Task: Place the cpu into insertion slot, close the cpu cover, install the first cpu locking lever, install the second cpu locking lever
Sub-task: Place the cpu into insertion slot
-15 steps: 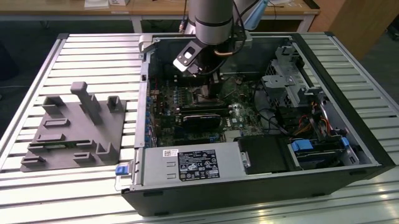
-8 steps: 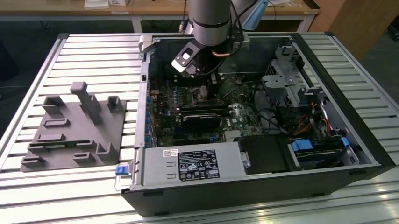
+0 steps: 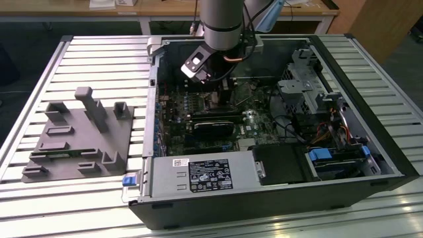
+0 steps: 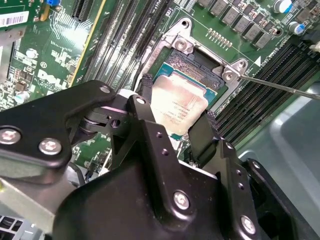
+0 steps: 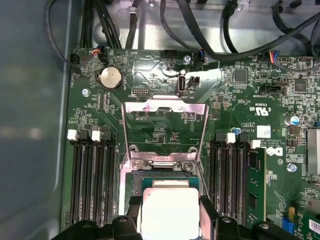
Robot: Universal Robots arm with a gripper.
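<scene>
- The black metal gripper (image 4: 175, 114) is clenched on the cpu (image 4: 181, 100), a small flat square chip with a dull grey metal top.
- One black finger (image 4: 145, 89) presses on one edge of the cpu, and the other finger presses on the edge across from it.
- The cpu is right over the insertion slot (image 4: 196, 64), a small square dark socket with a silvery metal rim, set in a green circuit board. It covers most of the slot. I cannot tell if it touches the slot or hangs just above it.
- The cpu cover (image 5: 165, 106), a thin silvery metal square frame with a big square window, is flipped open. It lies back from one edge of the slot, and green board shows through its window.
- A thin silvery wire lever (image 4: 280, 86) points away from one corner of the slot.
- Long black memory slots (image 5: 92, 175) run along two sides of the slot.
- A round silver battery (image 5: 110, 77) lies past the open cover, farther from the slot.
- In the exterior view, the gripper reaches down into an open black computer case (image 3: 264, 206).
- A grey plastic stand (image 3: 79, 139) is well apart from the slot, outside the case on the exterior view's left, on a table of silvery metal slats (image 3: 99, 54).
</scene>
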